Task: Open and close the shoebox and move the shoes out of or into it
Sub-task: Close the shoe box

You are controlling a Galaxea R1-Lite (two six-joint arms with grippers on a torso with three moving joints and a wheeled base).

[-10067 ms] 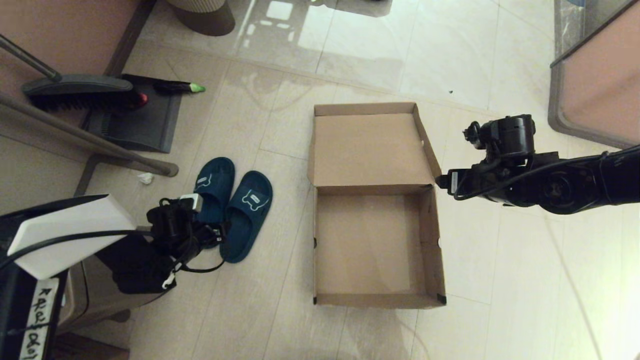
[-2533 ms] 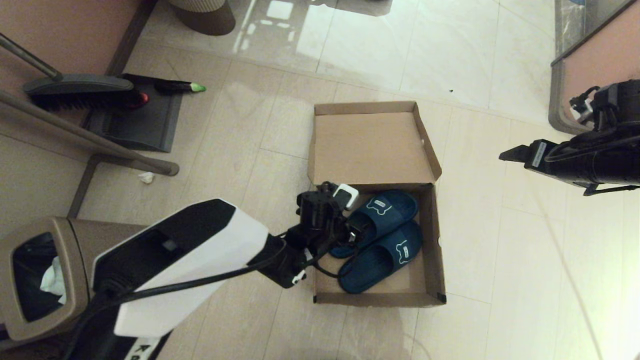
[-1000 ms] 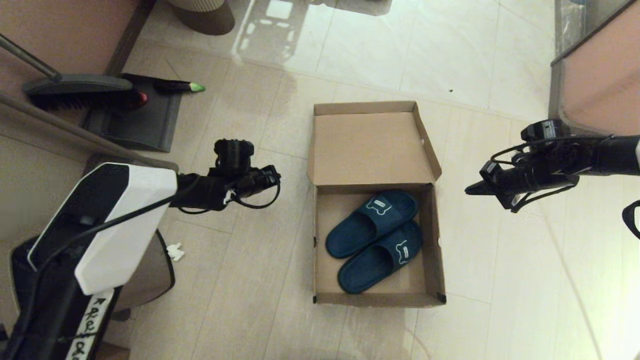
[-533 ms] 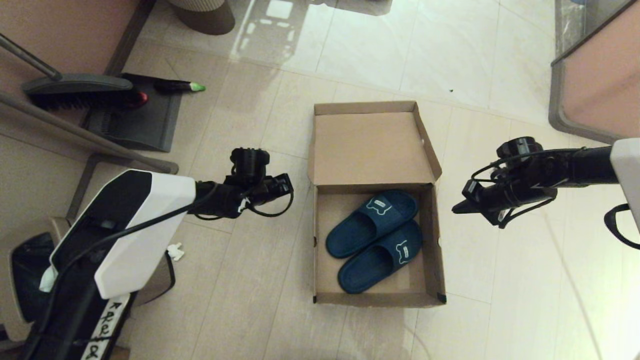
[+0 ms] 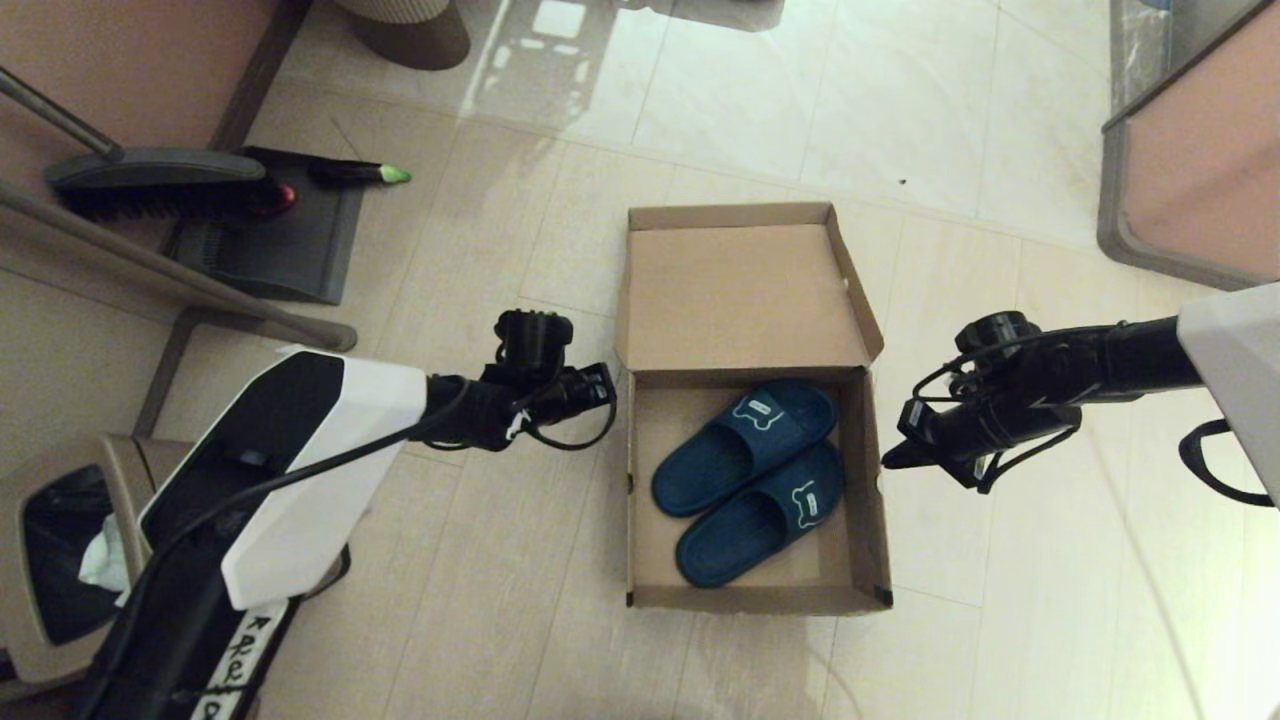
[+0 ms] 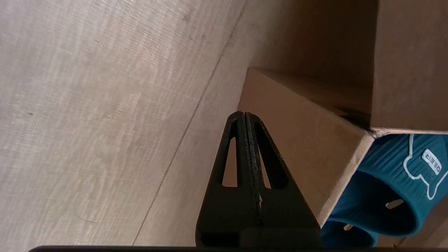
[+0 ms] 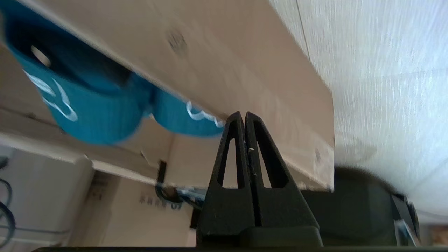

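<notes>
Where you look down, you have a pale tiled floor (image 5: pixel 760 110) with one shoebox (image 5: pixel 660 560) at its middle, lid flap folded back flat on the far side. Two shoes (image 5: pixel 745 480) lie side by side inside the shoebox, straps toward its right wall. One left tool (image 5: pixel 608 383) hangs just off the shoebox's left wall, pressed shut on nothing. One right tool (image 5: pixel 893 458) sits just off the shoebox's right wall, likewise closed and empty. Left of the shoebox: one broom (image 5: pixel 160 185), one dustpan (image 5: pixel 270 250), one brown trash bin (image 5: pixel 50 560).
</notes>
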